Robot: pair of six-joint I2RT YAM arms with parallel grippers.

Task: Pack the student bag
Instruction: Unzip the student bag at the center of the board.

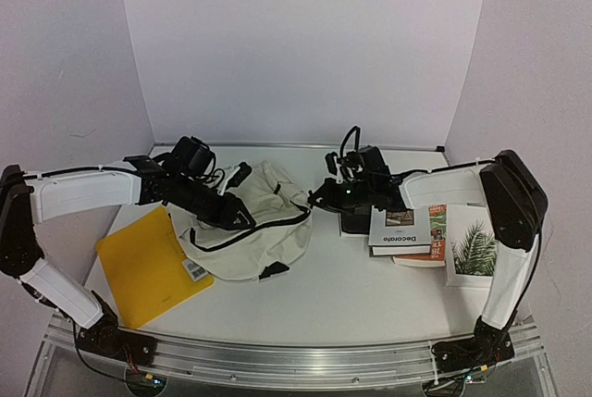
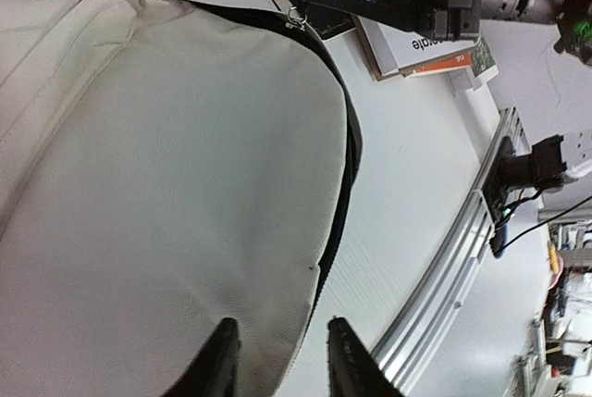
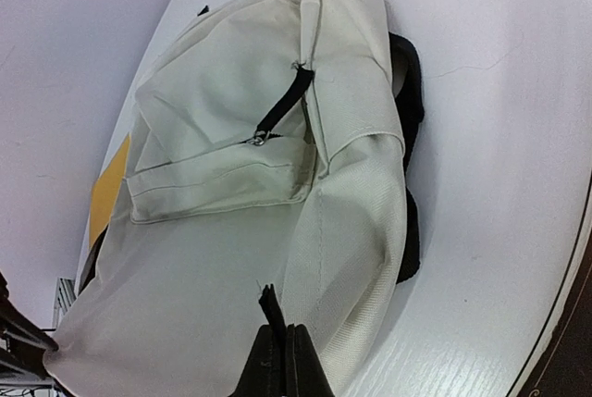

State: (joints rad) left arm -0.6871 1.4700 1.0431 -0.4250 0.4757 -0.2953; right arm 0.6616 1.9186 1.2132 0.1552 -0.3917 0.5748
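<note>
Nearest us, a flat yellow folder (image 1: 148,263) lies on the white table (image 1: 351,295), one corner overlapped by the student bag (image 1: 254,230), a large cream fabric backpack with black zip trim, slumped mid-table. It lies flat and limp; we see nothing inside it, and its front pocket (image 3: 222,175) looks empty too. The left gripper (image 2: 277,365) hangs over the bag's near edge, jaws apart and holding nothing. The right gripper (image 3: 282,365) is pressed closed, seemingly pinching a small black tab (image 3: 270,303) on the bag. With nothing anchoring the bag, we judge a pull there could drag the whole sack or slip off the tab. A drag rightward might shove it into the stacked hardcover books (image 1: 402,230) just beside it, where a white palm-leaf print (image 1: 474,249) also lies
</note>
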